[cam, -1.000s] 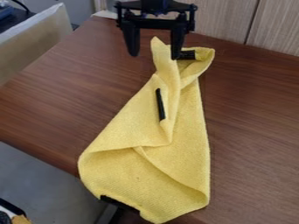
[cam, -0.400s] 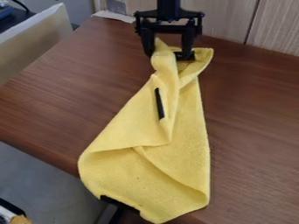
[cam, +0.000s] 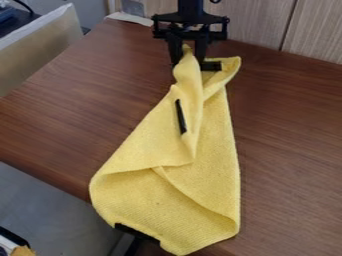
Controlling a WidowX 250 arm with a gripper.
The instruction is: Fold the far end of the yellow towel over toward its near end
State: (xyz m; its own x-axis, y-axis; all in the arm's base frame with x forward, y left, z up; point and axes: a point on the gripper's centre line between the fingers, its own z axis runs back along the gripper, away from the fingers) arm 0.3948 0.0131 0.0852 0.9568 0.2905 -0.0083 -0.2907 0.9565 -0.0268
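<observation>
One yellow cloth (cam: pixel 214 135) lies folded on the brown table (cam: pixel 294 135), its narrow end between the jaws of the gripper (cam: pixel 188 63), which look clamped on it. It seems light, soft and floppy; this bunched end is a suitable holding place.
</observation>
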